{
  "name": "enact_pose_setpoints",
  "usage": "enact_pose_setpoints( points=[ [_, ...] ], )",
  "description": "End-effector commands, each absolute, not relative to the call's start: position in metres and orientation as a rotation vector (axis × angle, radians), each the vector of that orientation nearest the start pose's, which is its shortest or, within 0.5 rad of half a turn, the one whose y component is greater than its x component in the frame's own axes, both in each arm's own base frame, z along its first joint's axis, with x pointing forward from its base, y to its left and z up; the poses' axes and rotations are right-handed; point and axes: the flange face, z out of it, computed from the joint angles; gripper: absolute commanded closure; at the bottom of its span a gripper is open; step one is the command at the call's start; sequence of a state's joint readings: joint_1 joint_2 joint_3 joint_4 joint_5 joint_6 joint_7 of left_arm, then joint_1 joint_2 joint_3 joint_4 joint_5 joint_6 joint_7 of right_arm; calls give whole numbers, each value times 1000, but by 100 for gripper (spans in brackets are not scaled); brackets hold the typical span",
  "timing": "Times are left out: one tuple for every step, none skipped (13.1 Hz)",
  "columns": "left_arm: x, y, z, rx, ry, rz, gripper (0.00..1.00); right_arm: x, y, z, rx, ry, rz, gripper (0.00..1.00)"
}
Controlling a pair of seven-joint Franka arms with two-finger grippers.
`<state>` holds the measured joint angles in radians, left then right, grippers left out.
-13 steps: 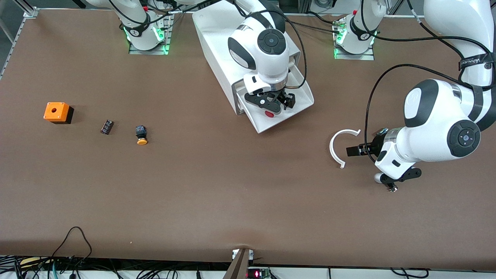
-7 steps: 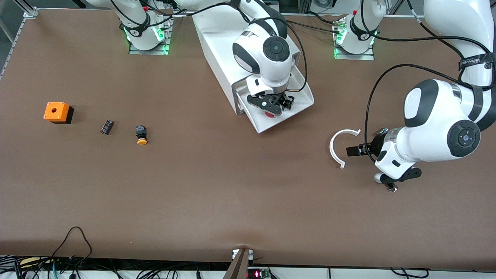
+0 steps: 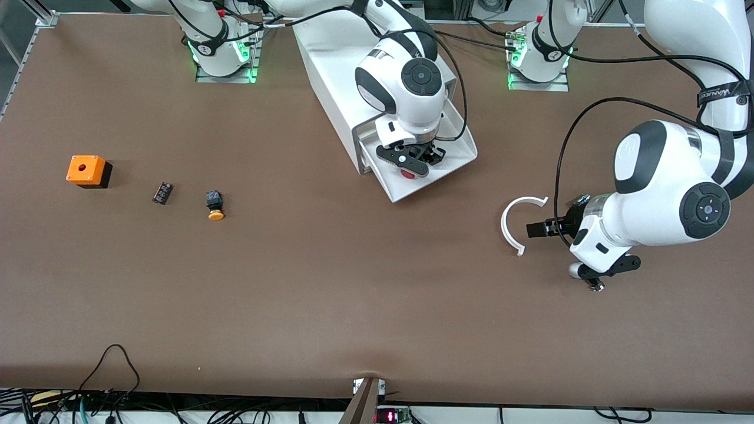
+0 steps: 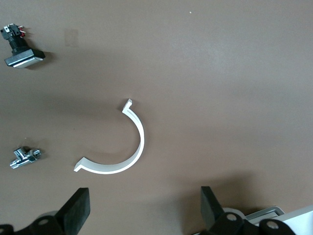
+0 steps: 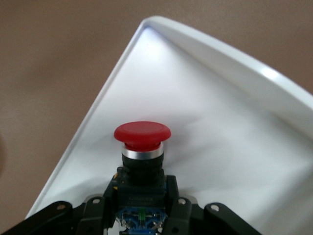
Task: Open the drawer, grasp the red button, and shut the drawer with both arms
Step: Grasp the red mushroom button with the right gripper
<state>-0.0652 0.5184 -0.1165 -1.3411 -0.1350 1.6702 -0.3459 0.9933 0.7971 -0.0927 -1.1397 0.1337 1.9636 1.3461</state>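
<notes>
the button (image 5: pixel 142 134) has a glossy round red cap, a silver collar under it, then a black blocky body with blue parts lower down. it lies in the pulled-out drawer (image 3: pixel 456 154), a shallow white tray with a flat floor and low walls that sticks out of the white cabinet (image 3: pixel 336 70) toward the front camera.

my right hand (image 3: pixel 414 158) is down in the drawer with its fingers (image 5: pixel 100 208) closed against both sides of the button's black body. in the front view only a sliver of the red cap (image 3: pixel 407 173) shows under my hand; the body is hidden by my wrist. in my right wrist view the lowest part of the button is cut off, and i cannot tell whether it rests on the drawer floor or is lifted clear.

my left hand (image 3: pixel 539 228) waits high over the table (image 3: pixel 353 294) toward the left arm's end, fingers (image 4: pixel 78 210) spread wide and holding nothing, just beside a white c-shaped plastic clip (image 3: pixel 513 225).

toward the right arm's end lie a yellow-orange capped button (image 3: pixel 215 205), a small dark component (image 3: pixel 162 192) and an orange box with a hole (image 3: pixel 87 171).
</notes>
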Motion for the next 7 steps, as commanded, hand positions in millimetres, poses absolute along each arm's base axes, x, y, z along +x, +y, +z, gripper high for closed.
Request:
enact_pose_setpoints(
  points=[
    [672, -122, 424, -3215, -322, 345, 1, 462, 606, 364, -3016, 658, 17, 87],
    [672, -123, 425, -3215, -320, 343, 1, 470, 595, 375, -3037, 600, 26, 87],
    [671, -127, 425, -3216, -313, 344, 1, 479, 582, 399, -3033, 528, 25, 87],
    [671, -131, 423, -3215, -311, 347, 1, 495, 562, 416, -3036, 494, 39, 87],
    [672, -133, 421, -3218, -334, 329, 1, 511, 540, 425, -3055, 438, 63, 87],
    [674, -138, 418, -3217, -408, 294, 1, 522, 518, 447, -3067, 327, 72, 87],
    [674, -148, 416, -3215, -441, 280, 1, 534, 490, 458, -3092, 206, 120, 87]
  ],
)
